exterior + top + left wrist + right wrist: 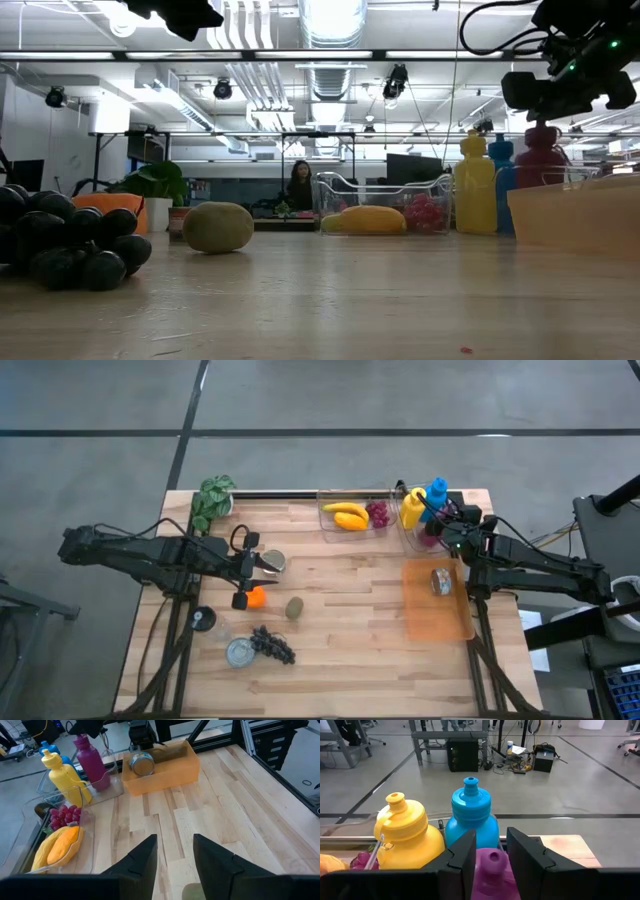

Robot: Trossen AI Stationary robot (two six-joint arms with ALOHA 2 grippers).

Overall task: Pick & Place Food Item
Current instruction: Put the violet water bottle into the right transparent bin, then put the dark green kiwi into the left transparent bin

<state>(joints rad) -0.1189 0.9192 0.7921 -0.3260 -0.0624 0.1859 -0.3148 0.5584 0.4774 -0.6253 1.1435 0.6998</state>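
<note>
A can (440, 581) lies on its side in the orange bin (437, 622) at the table's (350, 660) right; the left wrist view shows it too (142, 763). The right pincer (444, 532) hangs above the clear tray (412, 542) behind the bin, its fingers (462, 857) apart with the magenta bottle's (495, 870) cap between them, though contact cannot be told; the blue bottle (471, 820) and yellow bottle (405, 837) stand just beyond. The left pincer (243, 567) is over the table's left half, fingers (145, 857) apart and empty, near an orange (256, 596) and a kiwi (294, 606). Black grapes (272, 645) lie toward the front edge beside a second can (240, 652). A mango (349, 518), banana (343, 508) and red grapes (378, 513) sit in another clear tray (330, 530) at the back, and a plant (212, 500) stands at the back left corner. A person (299, 186) sits far off in the room.
</note>
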